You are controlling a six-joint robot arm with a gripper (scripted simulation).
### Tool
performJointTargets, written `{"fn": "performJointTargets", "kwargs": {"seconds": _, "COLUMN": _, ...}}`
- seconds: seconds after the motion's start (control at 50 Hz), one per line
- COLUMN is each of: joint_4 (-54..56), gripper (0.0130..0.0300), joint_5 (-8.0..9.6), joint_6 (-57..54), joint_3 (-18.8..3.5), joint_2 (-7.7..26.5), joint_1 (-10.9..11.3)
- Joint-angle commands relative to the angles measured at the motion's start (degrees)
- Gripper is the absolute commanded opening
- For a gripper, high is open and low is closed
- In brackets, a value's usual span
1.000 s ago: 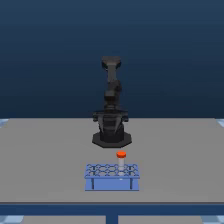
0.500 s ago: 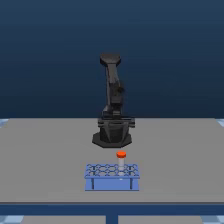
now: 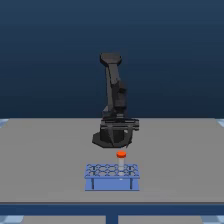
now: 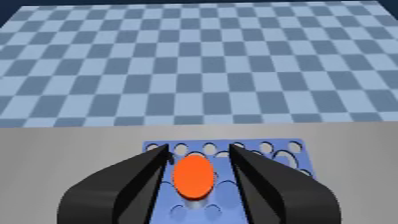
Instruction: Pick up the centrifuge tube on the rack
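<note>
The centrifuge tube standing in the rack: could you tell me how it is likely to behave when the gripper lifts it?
The centrifuge tube looks small and slender, so probably light and stiff. Standing upright in a hole of the rack, it should slide straight up. Its flat orange cap is wider than the body, so the open gripper may slip on the smooth surface below it.

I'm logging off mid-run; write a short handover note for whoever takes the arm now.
Gripper: open, one finger on each side of the centrifuge tube's orange cap, not closed on it.
Centrifuge tube: upright in the rack, cap standing above the holes.
Rack: on the grey table, in front of the arm's base.
Done: gripper lined up over the cap.
Left: close on the tube, lift it clear of the rack.
</note>
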Motion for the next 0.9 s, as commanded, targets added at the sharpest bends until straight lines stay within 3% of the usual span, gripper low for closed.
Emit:
{"fn": "performJointTargets", "kwargs": {"seconds": 0.02, "joint_4": 1.40, "gripper": 0.0300, "joint_5": 0.28, "joint_6": -1.96, "joint_3": -0.60, "joint_2": 0.65, "joint_1": 0.31}}
{"fn": "performJointTargets", "kwargs": {"seconds": 0.4, "joint_4": 1.86, "gripper": 0.0300, "joint_5": 0.36, "joint_6": -2.35, "joint_3": -1.36, "joint_2": 1.80, "joint_1": 0.56}}
{"fn": "performJointTargets", "kwargs": {"seconds": 0.9, "joint_4": -6.24, "gripper": 0.0300, "joint_5": -0.38, "joint_6": 5.82, "joint_3": -0.28, "joint_2": 1.99, "joint_1": 0.42}}
